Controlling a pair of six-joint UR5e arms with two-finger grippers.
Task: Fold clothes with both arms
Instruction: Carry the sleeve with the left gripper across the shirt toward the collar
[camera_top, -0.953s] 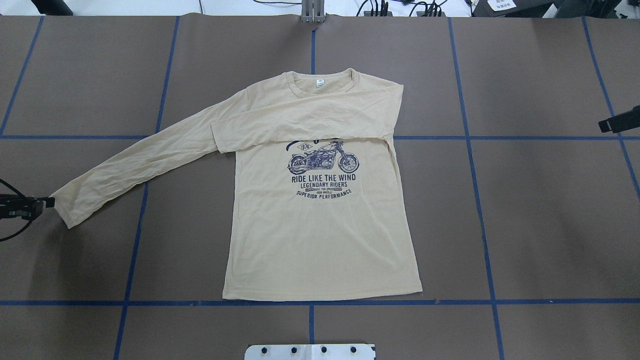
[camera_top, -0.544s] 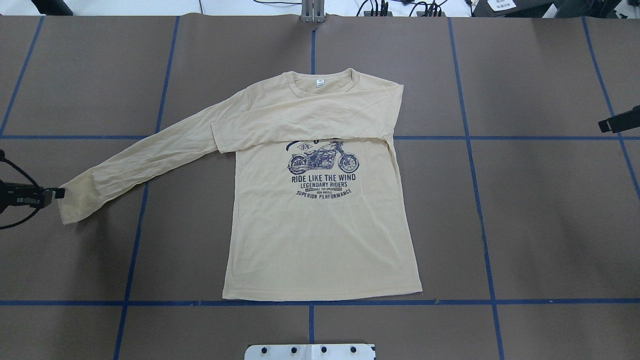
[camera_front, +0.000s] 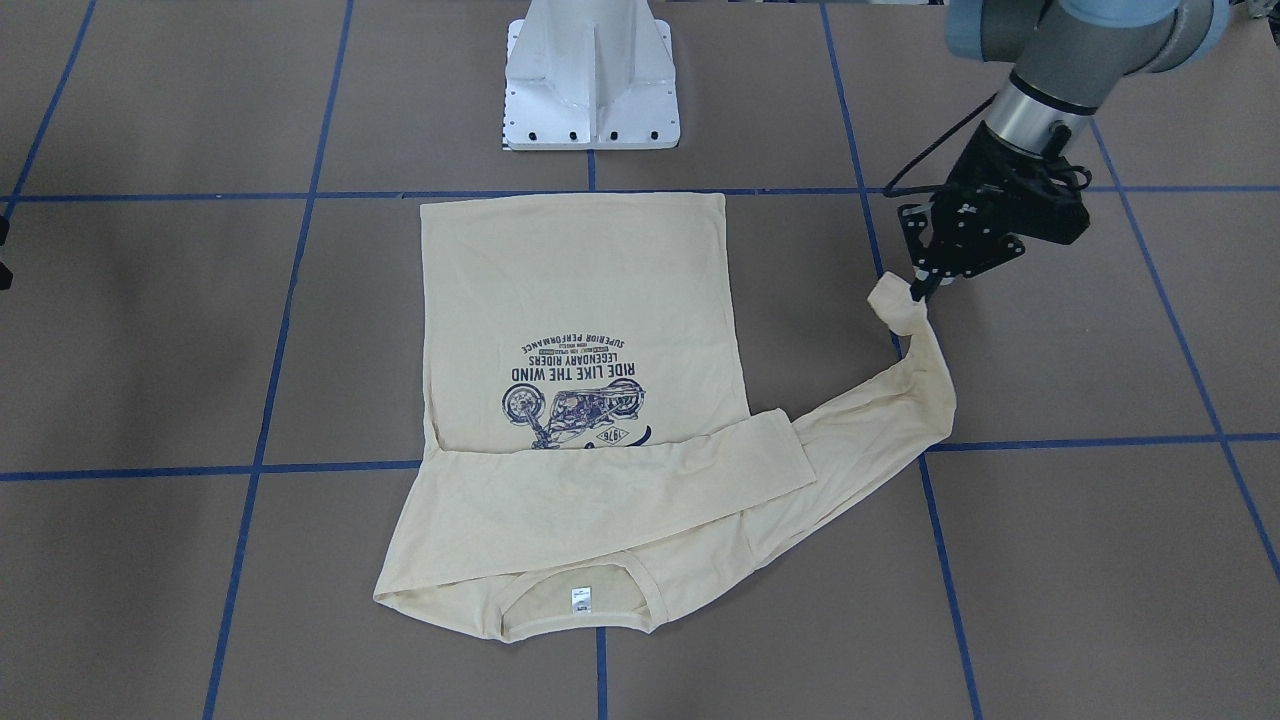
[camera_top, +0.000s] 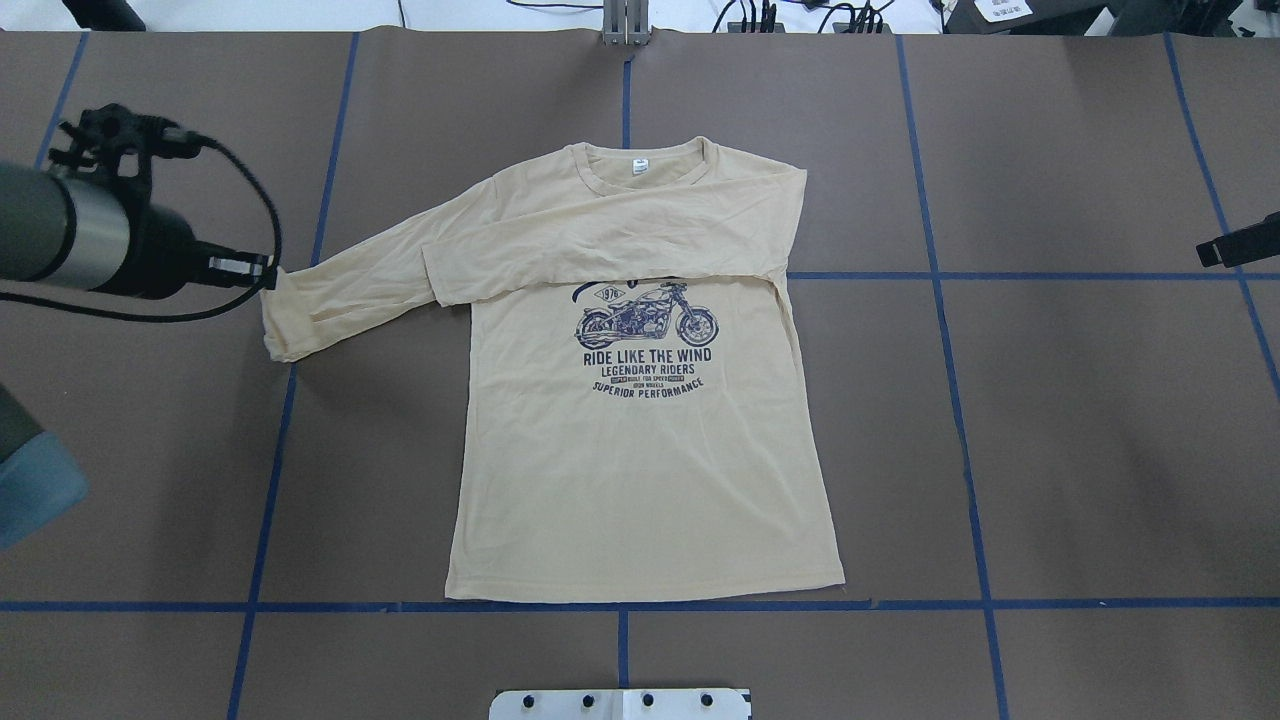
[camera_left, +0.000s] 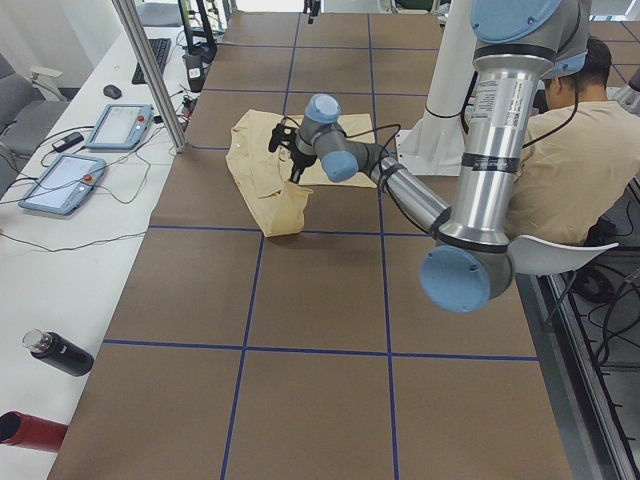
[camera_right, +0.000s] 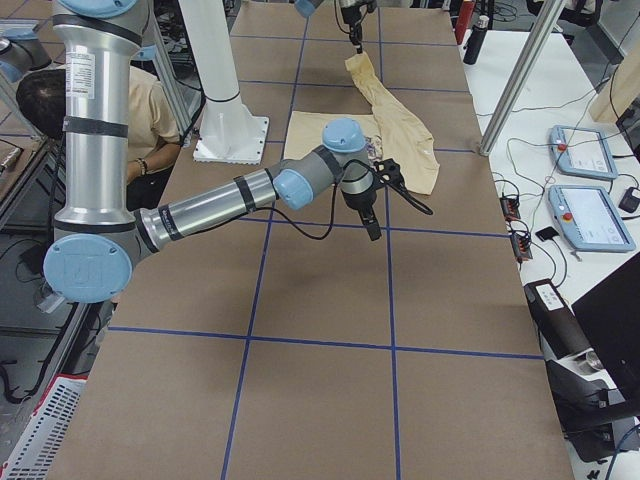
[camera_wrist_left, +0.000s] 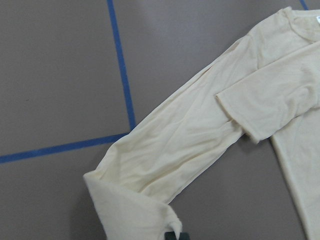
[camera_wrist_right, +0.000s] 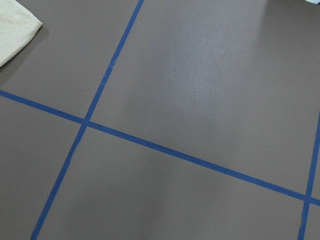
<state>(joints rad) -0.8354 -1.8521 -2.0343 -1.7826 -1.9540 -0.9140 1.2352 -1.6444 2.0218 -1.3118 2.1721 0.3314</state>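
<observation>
Shirt (camera_top: 640, 450) lies flat, print up, mid-table (camera_top: 1100, 450). My left gripper (camera_front: 917, 288) pinches its raised sleeve cuff (camera_front: 893, 304). I'd worry that this thin grip slips, dropping the sleeve bunched. I can't tell how the right gripper (camera_top: 1236, 245) stands.

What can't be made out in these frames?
- Left gripper: in the front-facing view its fingertips are sunk in the cuff of the shirt; how deep the grip goes is unclear.
- Print: its top is covered by the folded sleeve in the overhead view.
- Neck tag: text too small to read.
- Right gripper: how it stands is unclear.
</observation>
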